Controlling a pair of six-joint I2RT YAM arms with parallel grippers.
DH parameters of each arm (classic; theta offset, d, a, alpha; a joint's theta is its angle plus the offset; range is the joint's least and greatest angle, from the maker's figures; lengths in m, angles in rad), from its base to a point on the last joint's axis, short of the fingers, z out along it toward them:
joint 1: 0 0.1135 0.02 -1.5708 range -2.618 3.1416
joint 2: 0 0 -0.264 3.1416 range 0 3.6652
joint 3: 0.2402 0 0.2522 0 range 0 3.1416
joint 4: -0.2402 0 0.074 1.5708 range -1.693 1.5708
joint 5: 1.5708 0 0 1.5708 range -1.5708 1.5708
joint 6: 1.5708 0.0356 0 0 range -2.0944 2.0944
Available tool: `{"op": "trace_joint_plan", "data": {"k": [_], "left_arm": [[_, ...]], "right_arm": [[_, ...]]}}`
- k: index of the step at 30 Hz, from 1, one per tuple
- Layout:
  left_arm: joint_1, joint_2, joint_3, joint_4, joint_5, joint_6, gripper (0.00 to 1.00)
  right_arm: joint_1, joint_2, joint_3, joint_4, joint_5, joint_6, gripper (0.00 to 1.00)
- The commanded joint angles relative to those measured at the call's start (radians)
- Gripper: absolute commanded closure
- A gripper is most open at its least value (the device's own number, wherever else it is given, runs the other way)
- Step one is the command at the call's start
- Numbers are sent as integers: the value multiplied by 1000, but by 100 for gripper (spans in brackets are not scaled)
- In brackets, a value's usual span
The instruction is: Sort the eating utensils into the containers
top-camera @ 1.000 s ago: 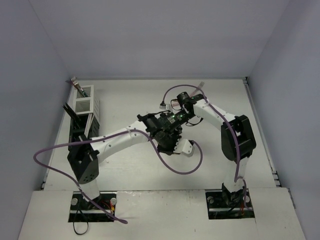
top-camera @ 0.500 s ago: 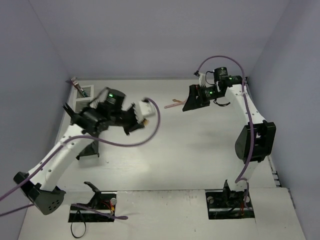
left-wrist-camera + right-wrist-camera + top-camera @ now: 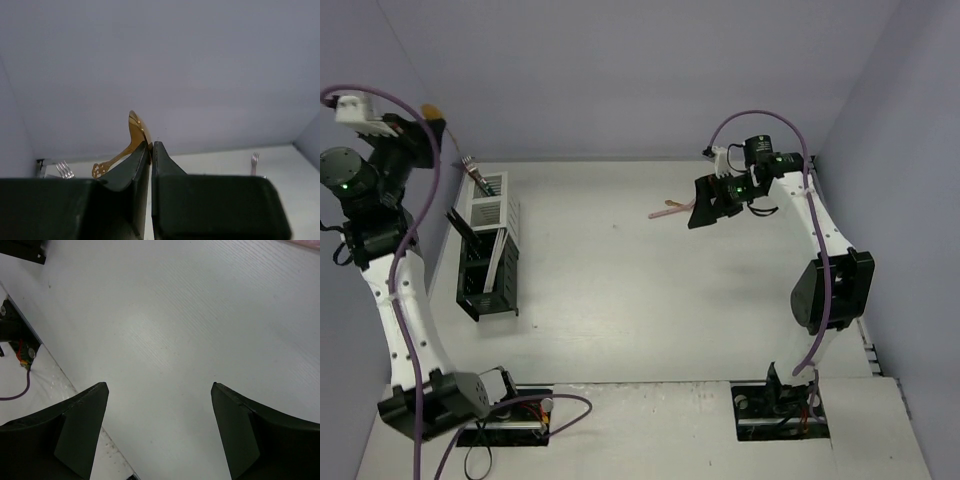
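Inspector: Spoon location, please.

Clerk: Gold spoon (image 3: 136,131) is pinched between the clenched jaws of the left gripper (image 3: 151,146). Its bowl stands up past the tips and its other end slants down to the left in the wrist view. That arm stands high at the far left.

Inspector: And the receiving container?

Clerk: White caddy (image 3: 480,215) lies below and to the right of that gripper, at the far left of the table (image 3: 620,290). Black caddy (image 3: 470,290) sits directly on its near side. Both run long from near to far (which slot suits a spoon I cannot tell from above). In my judgement the spoon has to travel down and right before any release.

Inspector: Right side?

Clerk: Right gripper (image 3: 705,205) is spread wide and grasps nothing; its wrist view shows only bare table between the fingers. Pink fork (image 3: 670,209) lies flat just beside it on the left, long axis roughly left to right. The right arm is plainly the nearer one; the left is well apart.
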Motion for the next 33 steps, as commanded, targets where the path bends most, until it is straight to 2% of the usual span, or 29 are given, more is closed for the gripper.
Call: {"op": "trace_joint_plan", "data": {"k": [1,5,11,14,24,29,33], "left_arm": [[103,164,10,487,169,-408,100],[108,240,-3,490,195,-370,100],[117,248,-112,464,215,-281,100],[117,227,-152,372,193,-172,100],[131,179,-117,-22,170,99,100],[143,165,-145,-75,186,112,100],[143,180,-159,-45,202,92,100]], "right_arm": [[-3,-17,2,-10,19,-28,19],[-2,-19,-11,-10,30,-35,20],[-4,-26,-38,-10,56,-63,20],[-9,-21,-46,-12,57,-67,20],[-15,-17,-55,-12,53,-71,20],[-14,-6,-54,-12,41,-65,20],[-14,-8,-51,-12,47,-63,20]]}}
